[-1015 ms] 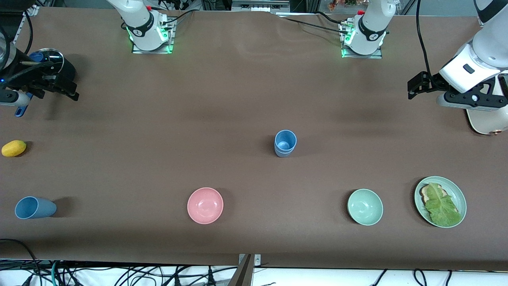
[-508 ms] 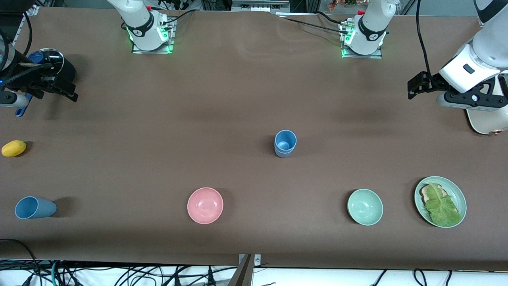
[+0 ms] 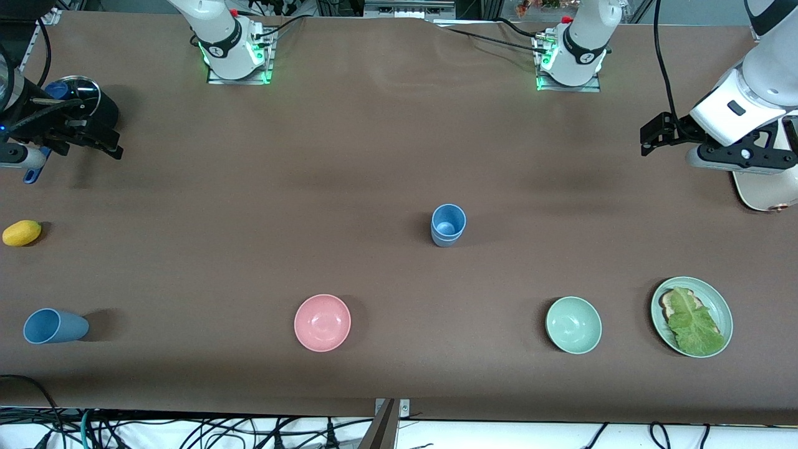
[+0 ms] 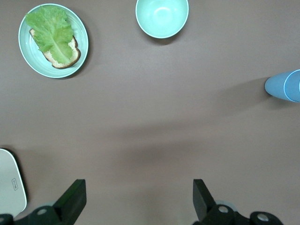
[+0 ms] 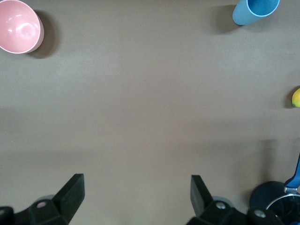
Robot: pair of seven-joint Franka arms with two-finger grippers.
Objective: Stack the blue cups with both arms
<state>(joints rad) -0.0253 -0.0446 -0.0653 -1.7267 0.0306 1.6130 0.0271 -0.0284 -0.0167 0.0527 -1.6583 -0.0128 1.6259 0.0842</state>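
Note:
A blue cup stands at the middle of the table; it also shows in the left wrist view (image 4: 285,85). Another blue cup (image 3: 53,326) stands alone near the front camera at the right arm's end, and shows in the right wrist view (image 5: 255,11). My left gripper (image 3: 653,134) is open and empty over bare table at the left arm's end, fingers wide apart (image 4: 139,199). My right gripper (image 3: 106,142) is open and empty over bare table at the right arm's end (image 5: 136,194).
A pink bowl (image 3: 322,322), a pale green bowl (image 3: 573,325) and a green plate (image 3: 716,298) with bread and lettuce lie along the front. A yellow lemon (image 3: 22,232) and a black round object (image 3: 93,103) are near the right gripper. A white object (image 3: 760,190) lies under the left arm.
My right gripper, the cups, bowls and left arm have not moved.

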